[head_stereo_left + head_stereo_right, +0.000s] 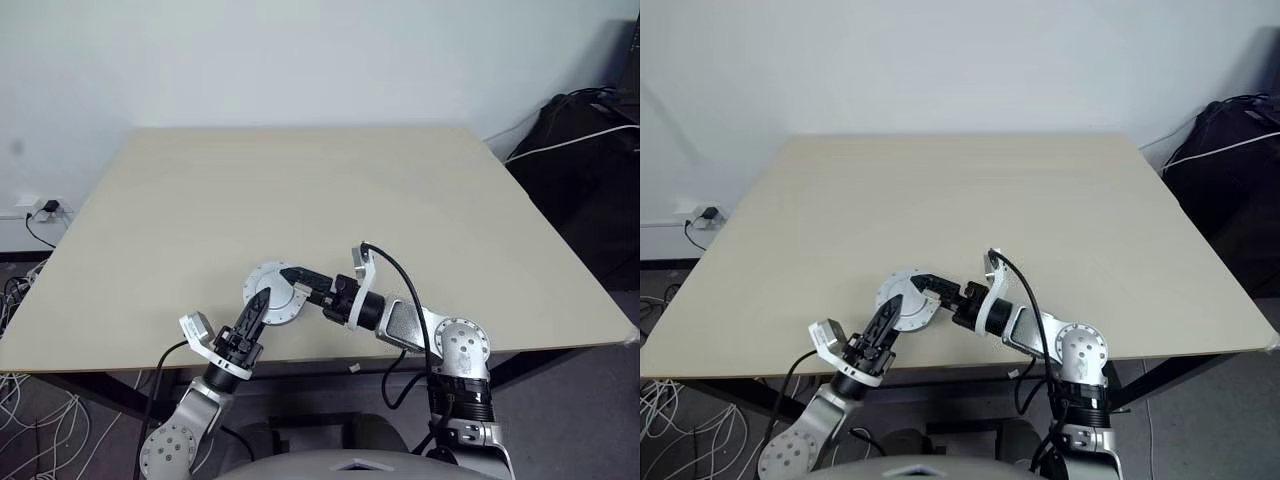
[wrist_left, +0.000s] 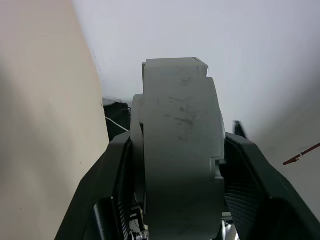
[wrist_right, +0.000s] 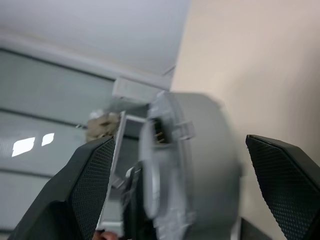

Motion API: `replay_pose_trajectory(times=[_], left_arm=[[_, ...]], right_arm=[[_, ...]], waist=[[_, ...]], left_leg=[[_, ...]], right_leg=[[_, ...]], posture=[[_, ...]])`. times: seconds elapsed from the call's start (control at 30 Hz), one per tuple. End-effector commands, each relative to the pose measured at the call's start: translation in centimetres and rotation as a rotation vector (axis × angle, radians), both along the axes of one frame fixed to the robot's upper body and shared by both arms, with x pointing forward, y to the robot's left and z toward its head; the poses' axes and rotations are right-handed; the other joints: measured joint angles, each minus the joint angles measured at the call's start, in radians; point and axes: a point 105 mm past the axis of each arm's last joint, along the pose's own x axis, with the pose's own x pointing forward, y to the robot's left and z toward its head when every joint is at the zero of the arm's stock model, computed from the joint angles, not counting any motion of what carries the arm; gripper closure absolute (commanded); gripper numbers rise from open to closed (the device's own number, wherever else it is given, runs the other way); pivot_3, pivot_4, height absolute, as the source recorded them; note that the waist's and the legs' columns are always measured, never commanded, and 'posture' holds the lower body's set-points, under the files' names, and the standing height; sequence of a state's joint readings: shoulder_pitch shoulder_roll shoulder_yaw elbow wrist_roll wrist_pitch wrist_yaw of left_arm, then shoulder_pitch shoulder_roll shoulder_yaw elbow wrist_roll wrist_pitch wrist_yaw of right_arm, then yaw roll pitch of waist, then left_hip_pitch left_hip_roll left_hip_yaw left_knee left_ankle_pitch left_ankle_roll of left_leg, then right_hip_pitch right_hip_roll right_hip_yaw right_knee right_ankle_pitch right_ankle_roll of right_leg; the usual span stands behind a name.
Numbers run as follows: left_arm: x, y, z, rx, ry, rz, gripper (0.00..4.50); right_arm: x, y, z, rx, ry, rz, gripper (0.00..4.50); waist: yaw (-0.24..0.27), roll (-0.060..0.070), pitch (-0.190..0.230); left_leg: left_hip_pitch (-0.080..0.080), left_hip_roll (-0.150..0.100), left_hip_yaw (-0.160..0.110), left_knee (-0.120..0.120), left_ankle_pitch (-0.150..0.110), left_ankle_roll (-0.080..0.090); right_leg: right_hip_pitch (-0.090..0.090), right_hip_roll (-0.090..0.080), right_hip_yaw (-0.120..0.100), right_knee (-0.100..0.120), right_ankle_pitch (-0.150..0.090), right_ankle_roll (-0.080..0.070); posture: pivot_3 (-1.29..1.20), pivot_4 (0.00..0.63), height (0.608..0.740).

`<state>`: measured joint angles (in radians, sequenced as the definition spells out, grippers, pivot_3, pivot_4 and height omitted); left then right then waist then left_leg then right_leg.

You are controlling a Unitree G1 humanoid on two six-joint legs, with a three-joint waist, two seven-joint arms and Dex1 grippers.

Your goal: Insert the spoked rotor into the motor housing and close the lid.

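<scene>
In the head views, the left gripper [image 1: 262, 303] pinched a round grey-white assembly [image 1: 273, 294], apparently the motor housing with the lid, above the near edge of the table [image 1: 330, 190]. The right gripper [image 1: 300, 281] reached in from the other side, its fingers spread about the assembly's rim.

Left wrist view: both fingers [image 2: 117, 175] pressed against the grey body's flat faces.

Right wrist view: the fingers [image 3: 90, 175] stood wide apart on either side of the assembly [image 3: 200, 165]
</scene>
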<state>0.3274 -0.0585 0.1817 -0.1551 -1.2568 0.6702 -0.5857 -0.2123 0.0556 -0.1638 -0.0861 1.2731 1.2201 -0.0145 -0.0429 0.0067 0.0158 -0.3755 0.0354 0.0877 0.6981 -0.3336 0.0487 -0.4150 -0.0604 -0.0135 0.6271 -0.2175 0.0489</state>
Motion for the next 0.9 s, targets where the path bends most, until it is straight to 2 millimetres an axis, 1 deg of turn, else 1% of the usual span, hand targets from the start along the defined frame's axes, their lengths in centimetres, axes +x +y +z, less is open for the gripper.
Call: replay_pose_trajectory(times=[0.03,0.13,0.2,0.4,0.57,0.77,0.83,0.9], left_arm=[[0.3,-0.2,1.2,-0.030,-0.057,0.007,2.38],[0.4,0.1,1.1,-0.045,-0.047,0.030,2.38],[0.4,0.3,1.1,-0.050,-0.045,0.044,2.38],[0.5,1.1,0.8,-0.067,-0.022,0.110,2.38],[1.0,2.1,0.8,-0.064,-0.012,0.200,2.38],[2.3,4.0,0.6,-0.028,0.028,0.368,2.38],[2.8,4.9,0.3,0.002,0.065,0.455,2.38],[3.2,5.7,0.3,-0.011,0.083,0.518,2.38]], right_arm=[[1.0,-0.4,0.2,-0.025,-0.017,-0.077,0.00],[2.0,-1.2,-0.6,-0.067,0.006,-0.160,0.00],[2.2,-1.5,-0.8,-0.070,0.014,-0.185,0.00],[2.4,-1.6,-0.6,-0.057,0.003,-0.201,0.00],[2.3,-1.6,-0.6,-0.055,0.003,-0.199,0.00],[2.1,-1.5,-0.9,-0.062,0.013,-0.198,0.00],[2.0,-1.4,-1.0,-0.067,0.016,-0.195,0.00],[2.0,-1.4,-1.2,-0.070,0.019,-0.192,0.00]], waist=[[0.000,0.000,0.000],[0.000,0.000,0.000],[0.000,0.000,0.000],[-0.001,0.000,0.000],[0.000,0.000,0.000],[0.002,0.000,0.000],[0.003,-0.001,-0.001],[0.005,-0.001,-0.001]], left_leg=[[0.000,0.000,0.000,0.000,0.000,0.000],[0.000,0.000,0.000,0.000,0.000,0.000],[0.000,0.000,0.000,0.000,0.000,0.000],[0.000,0.000,0.000,0.000,0.000,0.000],[0.000,0.000,0.000,0.000,0.000,0.000],[0.000,0.000,0.000,0.000,0.000,0.000],[0.000,0.000,0.000,0.000,0.000,0.000],[0.000,0.000,0.000,0.000,0.000,0.000]], right_leg=[[0.000,0.000,0.000,0.000,0.000,0.000],[0.000,0.000,0.000,0.000,0.000,0.000],[0.000,0.000,0.000,0.000,0.000,0.000],[0.000,0.000,0.000,0.000,0.000,0.000],[0.000,0.000,0.000,0.000,0.000,0.000],[0.000,0.000,0.000,0.000,0.000,0.000],[0.000,0.000,0.000,0.000,0.000,0.000],[0.000,0.000,0.000,0.000,0.000,0.000]], posture=[[0.00,0.000,0.740],[0.00,0.000,0.740],[0.00,0.000,0.740],[0.00,0.000,0.740],[0.00,0.000,0.740],[0.00,0.000,0.740],[0.00,0.000,0.740],[0.00,0.000,0.740]])
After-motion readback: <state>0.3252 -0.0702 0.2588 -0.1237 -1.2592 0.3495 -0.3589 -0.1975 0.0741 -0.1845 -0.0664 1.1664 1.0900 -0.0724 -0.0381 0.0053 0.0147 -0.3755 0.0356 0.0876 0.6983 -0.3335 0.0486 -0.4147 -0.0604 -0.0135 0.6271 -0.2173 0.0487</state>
